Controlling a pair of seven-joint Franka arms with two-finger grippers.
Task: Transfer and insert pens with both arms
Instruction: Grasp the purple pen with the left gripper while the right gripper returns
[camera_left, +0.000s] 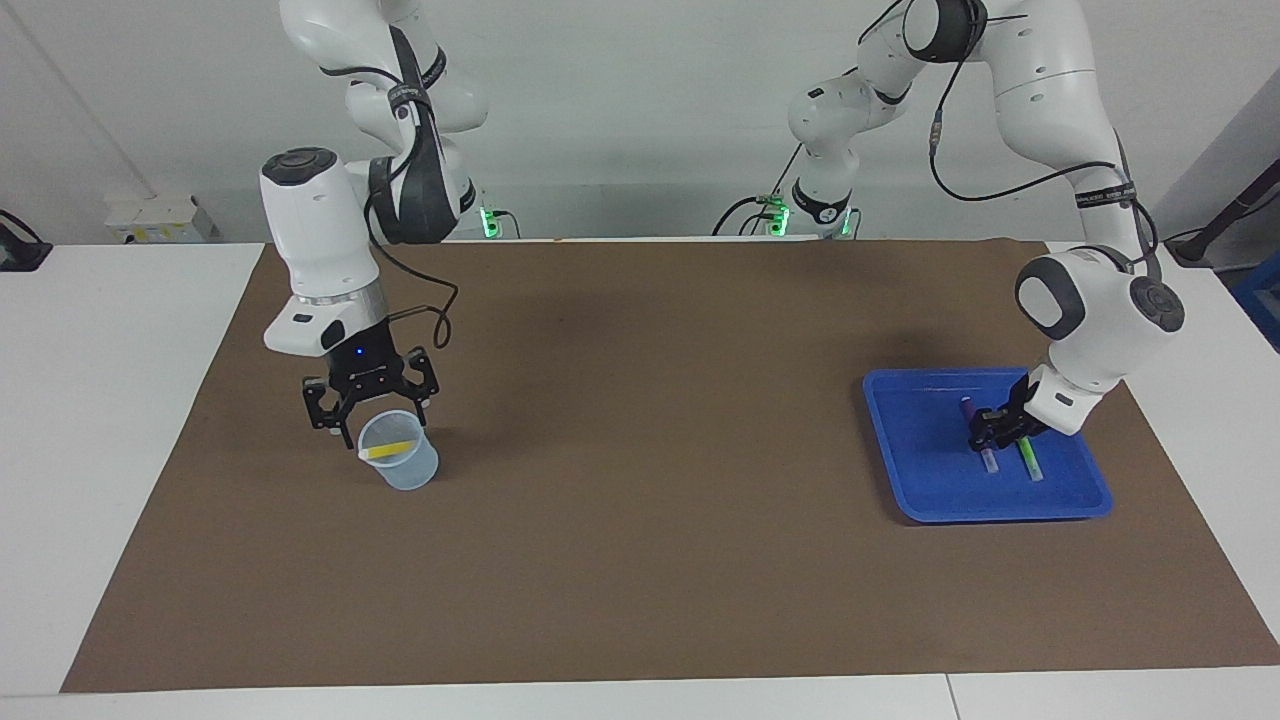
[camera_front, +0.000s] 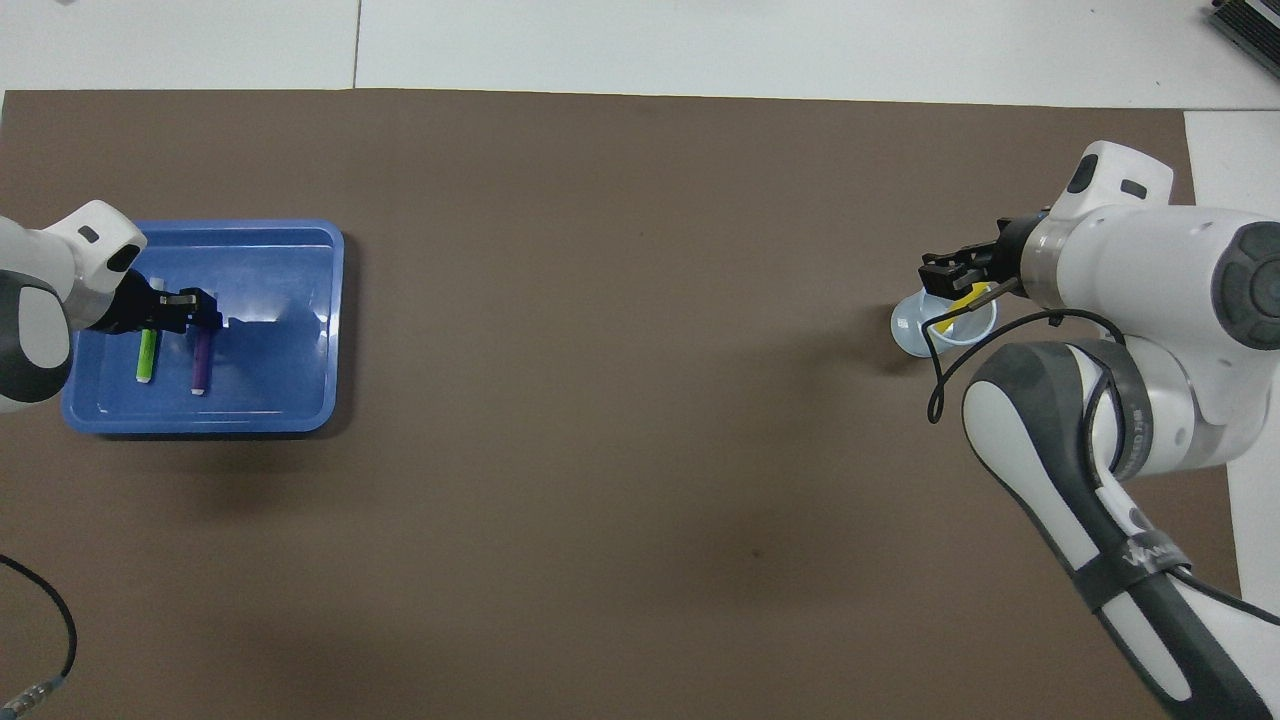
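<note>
Purple pen (camera_left: 977, 437) and green pen (camera_left: 1029, 461) lie in the blue tray (camera_left: 1000, 505), where the left gripper (camera_left: 985, 432) straddles the purple pen, its grip unclear. Open and empty, the right gripper (camera_left: 371, 412) hangs over the cup (camera_left: 401, 462) holding the yellow pen (camera_left: 391, 449); no writing is legible.

You have even, bright light from above; soft shadows pool on the brown mat (camera_left: 640, 480) beneath each arm; white glare streaks the blue tray (camera_front: 290, 320) floor in the overhead view; both views stay sharp, with little edge bending.
</note>
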